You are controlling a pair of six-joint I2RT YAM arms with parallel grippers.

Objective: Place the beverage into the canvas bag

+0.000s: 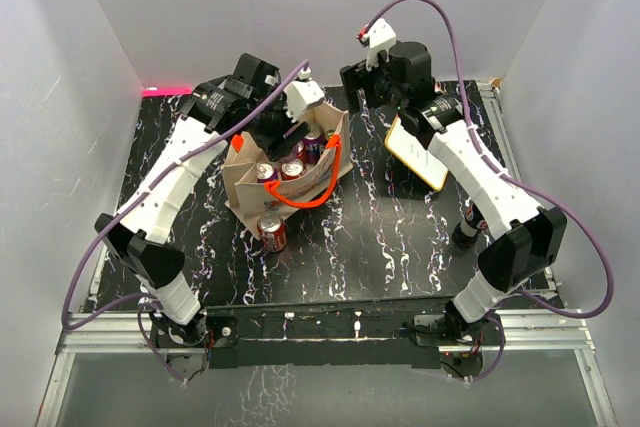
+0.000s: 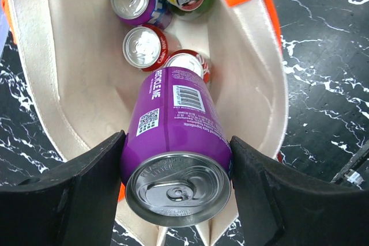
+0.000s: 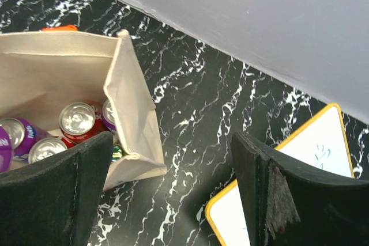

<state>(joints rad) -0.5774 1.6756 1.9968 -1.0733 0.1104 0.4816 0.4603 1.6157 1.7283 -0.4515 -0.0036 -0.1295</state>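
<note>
The left gripper (image 2: 176, 168) grips a purple can (image 2: 173, 119) by its sides, tilted down into the mouth of the bag (image 2: 69, 84), above several drinks (image 2: 142, 47) already inside. The can is not yet released. A red can (image 1: 271, 233) stands just outside the bag, so more loading likely remains. The right gripper (image 3: 173, 194) hangs open and empty beside the bag.

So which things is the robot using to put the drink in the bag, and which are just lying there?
For the job:
- purple can, held in the left gripper
- bag, with cans already inside

Just lying about:
- white board
- right gripper, open and empty
- red can beside the bag, maybe next to go
</note>
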